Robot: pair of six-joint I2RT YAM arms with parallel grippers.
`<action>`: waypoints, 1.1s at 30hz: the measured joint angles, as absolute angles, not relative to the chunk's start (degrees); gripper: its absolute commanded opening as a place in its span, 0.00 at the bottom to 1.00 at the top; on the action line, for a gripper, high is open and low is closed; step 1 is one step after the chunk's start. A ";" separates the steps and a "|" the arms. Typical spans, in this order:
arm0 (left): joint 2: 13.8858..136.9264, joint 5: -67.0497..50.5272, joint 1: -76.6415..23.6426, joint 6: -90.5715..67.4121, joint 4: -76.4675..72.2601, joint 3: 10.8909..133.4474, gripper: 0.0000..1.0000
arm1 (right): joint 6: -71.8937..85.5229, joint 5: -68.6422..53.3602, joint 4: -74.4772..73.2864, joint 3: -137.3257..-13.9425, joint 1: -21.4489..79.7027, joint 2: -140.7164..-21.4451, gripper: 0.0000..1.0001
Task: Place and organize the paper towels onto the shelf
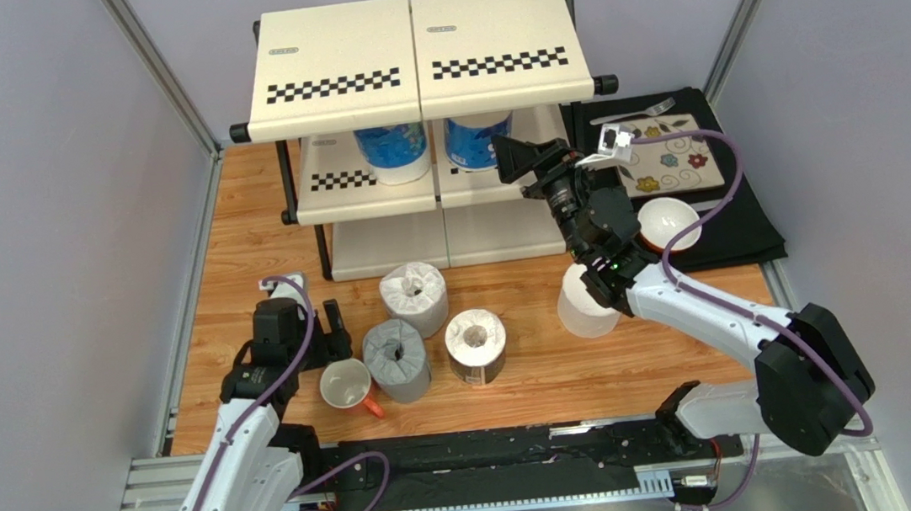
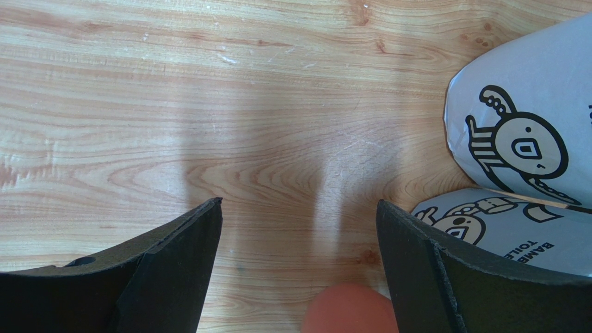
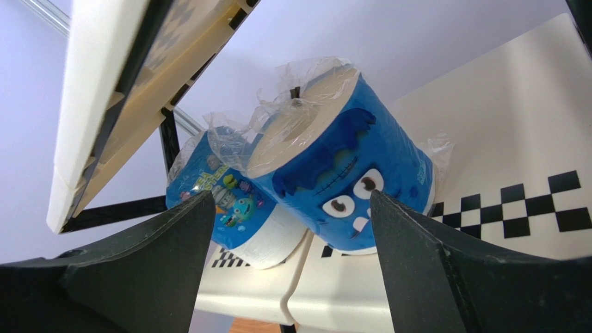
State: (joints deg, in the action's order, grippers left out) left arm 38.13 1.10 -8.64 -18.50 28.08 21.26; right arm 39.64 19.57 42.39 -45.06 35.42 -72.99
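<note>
The shelf [image 1: 414,50] stands at the back. Two blue-printed wrapped rolls [image 1: 393,150] [image 1: 478,139] stand on its middle tier. My right gripper [image 1: 511,154] is open and empty just in front of the right blue roll. In the right wrist view, its fingers [image 3: 292,201] frame both blue rolls [image 3: 340,159] [image 3: 222,194]. On the table stand a white roll [image 1: 414,295], a grey roll [image 1: 397,360], a dark-wrapped roll [image 1: 477,346] and a second white roll [image 1: 584,306], partly under the right arm. My left gripper [image 1: 335,329] is open and empty over bare wood [image 2: 299,208], left of the grey roll [image 2: 521,139].
A white mug [image 1: 347,384] with an orange handle [image 2: 351,311] lies beside the grey roll, near the left gripper. A black mat with a floral tile [image 1: 670,157] and a white bowl [image 1: 670,223] lie right of the shelf. Grey walls enclose the table.
</note>
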 measured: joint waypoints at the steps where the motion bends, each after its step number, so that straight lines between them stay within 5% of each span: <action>1: 38.15 1.10 -8.64 -18.50 28.05 21.26 0.90 | 39.68 19.79 43.27 -45.06 35.35 -73.73 0.85; 33: 38.85 1.06 -9.04 -18.48 28.10 21.26 0.90 | 42.46 23.05 53.91 -59.20 31.66 -93.65 0.84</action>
State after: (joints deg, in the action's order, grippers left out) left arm 38.85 1.06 -9.04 -18.48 28.10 21.26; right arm 42.46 23.05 53.91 -59.20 31.66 -93.65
